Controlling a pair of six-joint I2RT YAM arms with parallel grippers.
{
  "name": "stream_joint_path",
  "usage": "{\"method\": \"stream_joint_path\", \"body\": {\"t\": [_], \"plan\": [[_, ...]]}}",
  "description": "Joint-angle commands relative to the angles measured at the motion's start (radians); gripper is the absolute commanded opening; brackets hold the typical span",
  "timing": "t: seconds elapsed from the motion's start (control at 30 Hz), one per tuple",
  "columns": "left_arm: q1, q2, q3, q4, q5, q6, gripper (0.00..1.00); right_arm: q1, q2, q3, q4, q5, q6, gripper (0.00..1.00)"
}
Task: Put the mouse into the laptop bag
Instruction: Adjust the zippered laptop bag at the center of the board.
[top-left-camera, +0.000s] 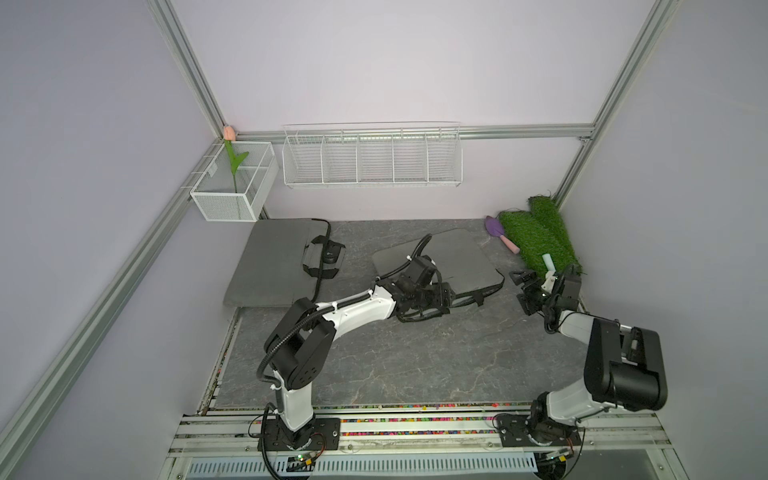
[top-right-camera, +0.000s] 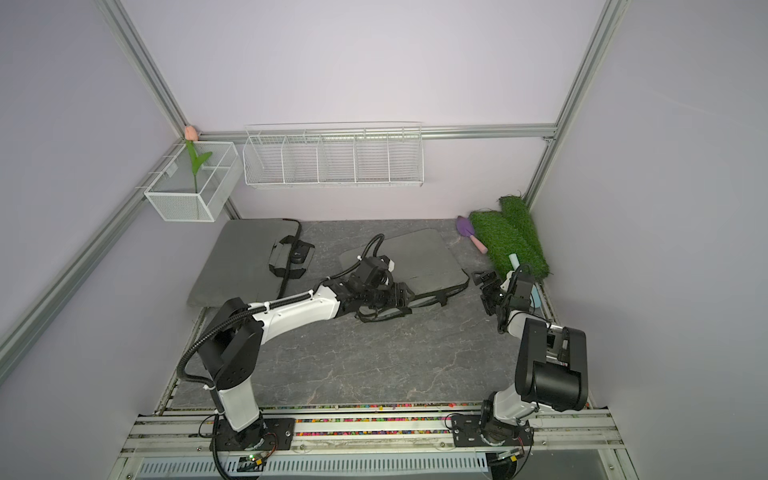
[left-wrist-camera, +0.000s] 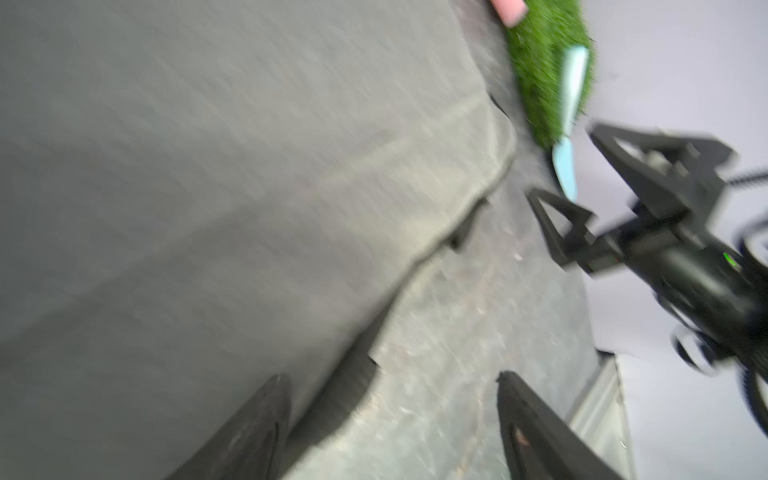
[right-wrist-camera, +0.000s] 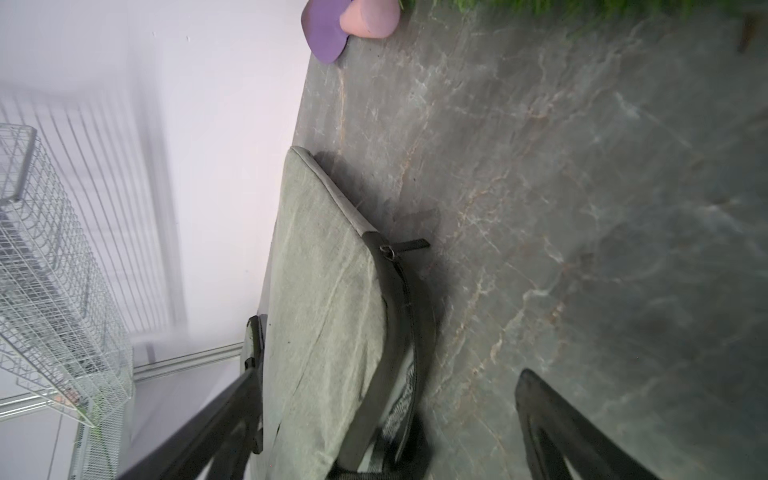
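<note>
Left fingers (left-wrist-camera: 536, 436), spread astride the near edge of the laptop bag (left-wrist-camera: 208, 187), pinching nothing; too blurred to judge contact. Right fingers (right-wrist-camera: 552, 424) spread too, empty, bag corner just ahead of them. Likely opening the mouth: nip the top layer only, clear of the strap (right-wrist-camera: 405, 316), lift gently, hold it gaping. Then send the right fingers for the mouse (top-left-camera: 331, 257), well beyond the left fingers, by the second gray bag (top-left-camera: 270, 257).
</note>
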Motion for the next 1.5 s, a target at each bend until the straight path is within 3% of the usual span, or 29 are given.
{"method": "stream_joint_path", "body": {"t": [0.0,0.17,0.37,0.63,1.17,1.47], "plan": [[0.037,0.079,0.005,0.061,-0.038,-0.037,0.75,0.003,0.084,0.022,0.14,-0.059,0.101,0.94],[0.126,0.156,-0.034,0.053,-0.049,-0.04,0.72,0.044,0.145,0.047,0.151,-0.043,0.099,0.91],[0.225,0.095,-0.186,0.074,-0.089,-0.032,0.72,0.094,0.185,0.069,0.152,-0.002,0.115,0.9],[0.234,0.099,-0.189,0.105,-0.028,-0.029,0.7,0.169,0.262,0.036,0.278,0.029,0.188,0.84],[0.234,0.076,-0.186,0.103,-0.022,-0.015,0.69,0.238,0.234,-0.057,0.275,-0.116,-0.169,0.87],[0.235,0.05,-0.17,0.077,-0.023,0.004,0.69,0.278,0.092,-0.132,0.103,-0.053,-0.304,0.88]]}}
